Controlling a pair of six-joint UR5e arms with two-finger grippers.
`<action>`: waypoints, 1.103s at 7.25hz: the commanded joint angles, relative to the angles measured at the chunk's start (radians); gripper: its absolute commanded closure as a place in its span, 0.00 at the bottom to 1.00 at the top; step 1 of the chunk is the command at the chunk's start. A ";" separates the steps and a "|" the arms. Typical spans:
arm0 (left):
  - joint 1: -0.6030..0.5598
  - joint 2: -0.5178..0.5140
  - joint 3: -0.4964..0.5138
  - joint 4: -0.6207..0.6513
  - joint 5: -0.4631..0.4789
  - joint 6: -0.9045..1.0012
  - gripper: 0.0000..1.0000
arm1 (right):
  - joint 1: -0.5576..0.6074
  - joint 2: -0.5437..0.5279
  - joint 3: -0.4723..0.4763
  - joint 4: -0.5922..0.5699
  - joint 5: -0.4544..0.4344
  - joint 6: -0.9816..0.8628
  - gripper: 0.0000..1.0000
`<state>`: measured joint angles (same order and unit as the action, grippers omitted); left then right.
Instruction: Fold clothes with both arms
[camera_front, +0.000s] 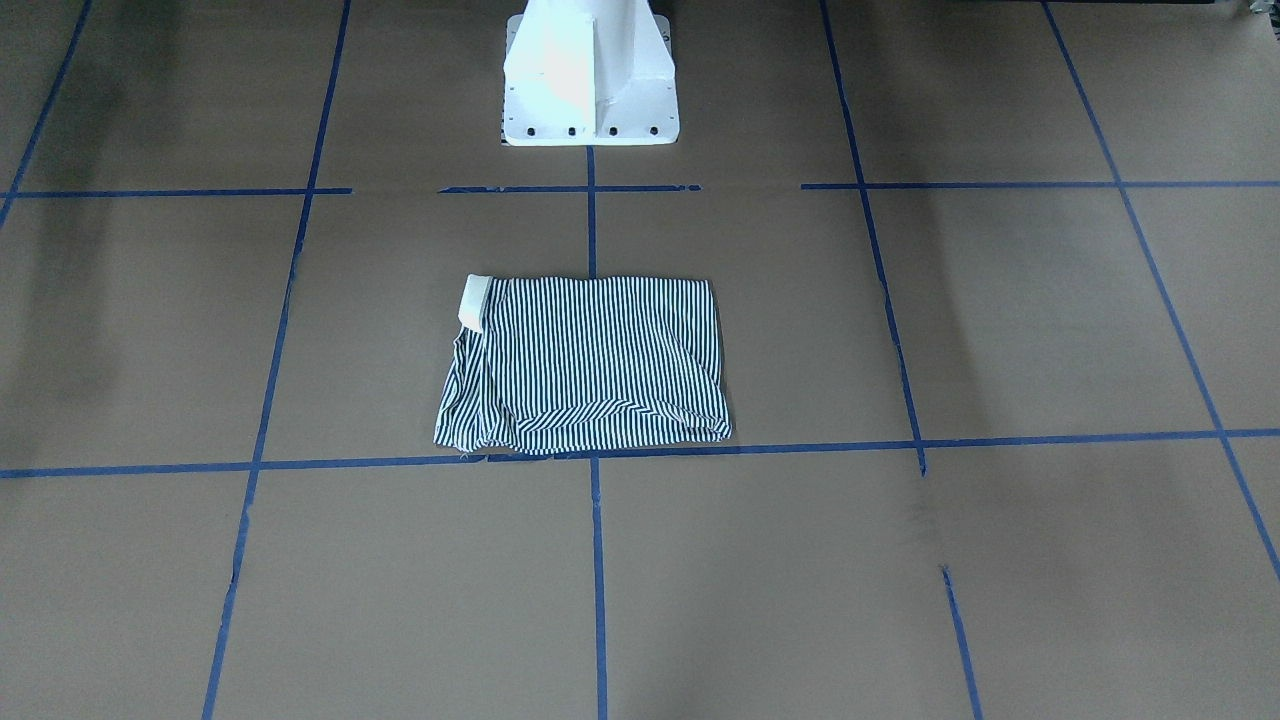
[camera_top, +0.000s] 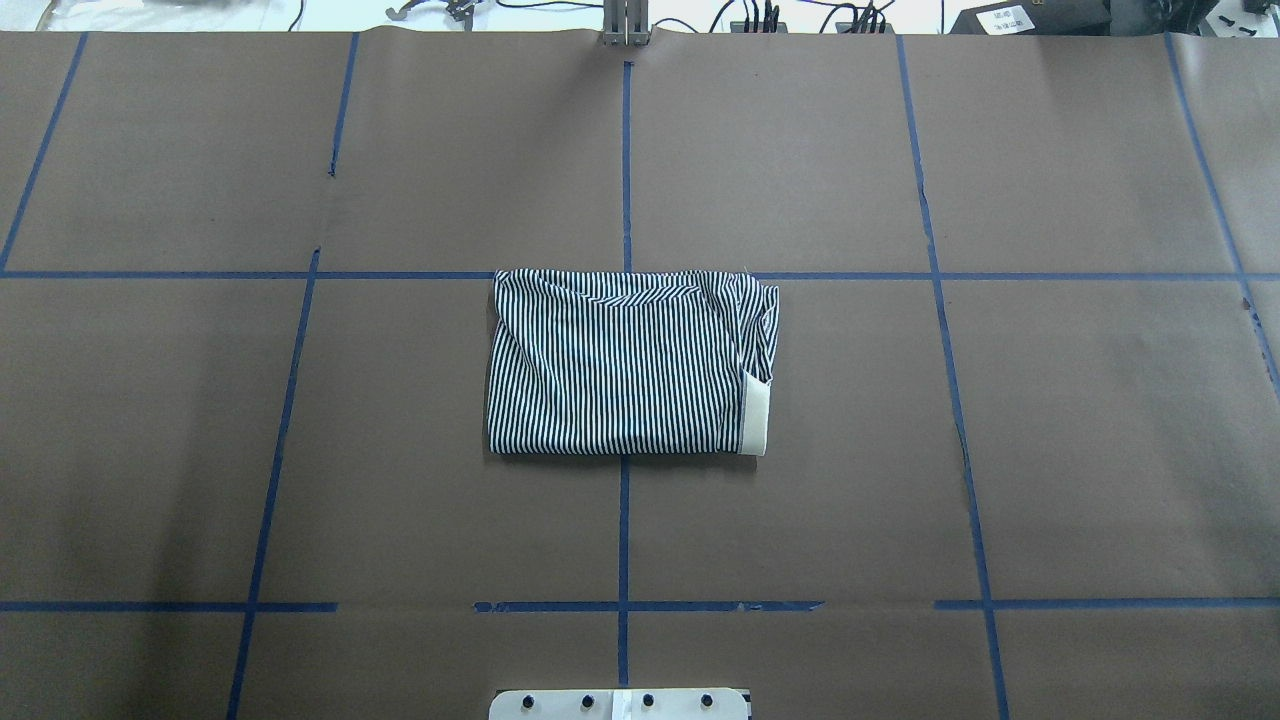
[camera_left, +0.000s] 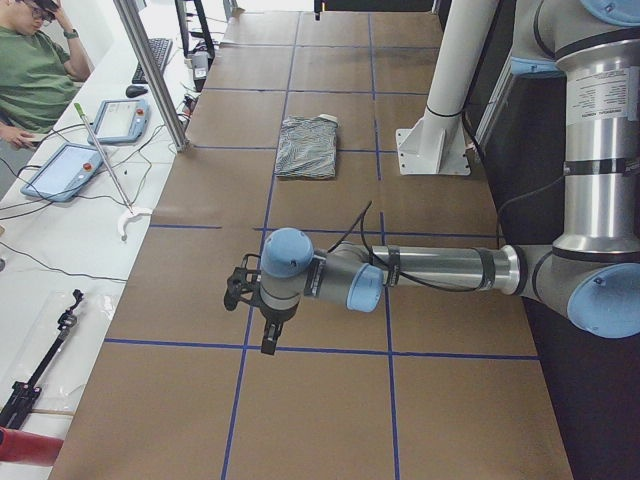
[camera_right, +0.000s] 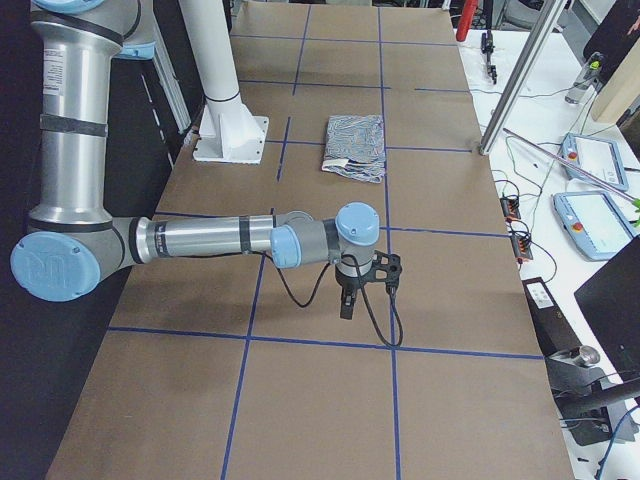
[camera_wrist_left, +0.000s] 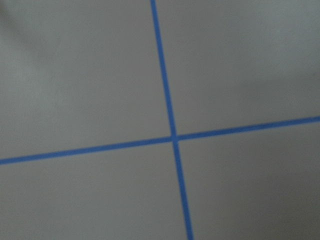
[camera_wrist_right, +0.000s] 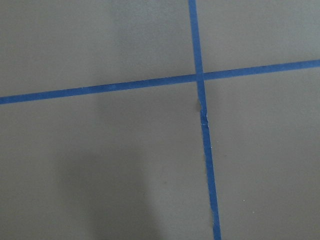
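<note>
2 wrist cameras face tape crossings (camera_wrist_left: 174, 137) closely — overhead and front views share the shirt (camera_top: 630, 365).

Brown table (camera_top: 200, 450), blue tape grid (camera_top: 624, 520); white bench (camera_left: 60, 230) alongside, teach pendants (camera_left: 62, 170) on it.

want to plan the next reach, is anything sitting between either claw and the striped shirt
Nothing visible does. The striped shirt lies folded alone mid-table, and only bare brown paper with blue tape lines runs from it out to the left claw and the right claw, each hanging over its own end of the table.
</note>
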<state>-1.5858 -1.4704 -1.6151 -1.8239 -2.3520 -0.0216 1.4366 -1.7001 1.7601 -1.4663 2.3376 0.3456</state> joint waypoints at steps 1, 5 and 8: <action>-0.010 -0.001 0.061 0.056 -0.065 0.025 0.00 | 0.024 -0.030 0.001 0.001 0.025 -0.028 0.00; -0.007 -0.019 0.012 0.090 0.031 0.035 0.00 | 0.027 -0.049 -0.005 0.003 0.022 -0.033 0.00; -0.007 -0.017 0.012 0.089 0.023 0.026 0.00 | 0.056 -0.093 -0.005 0.077 0.020 -0.034 0.00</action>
<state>-1.5929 -1.4850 -1.6021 -1.7340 -2.3263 0.0060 1.4818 -1.7700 1.7554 -1.4351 2.3583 0.3109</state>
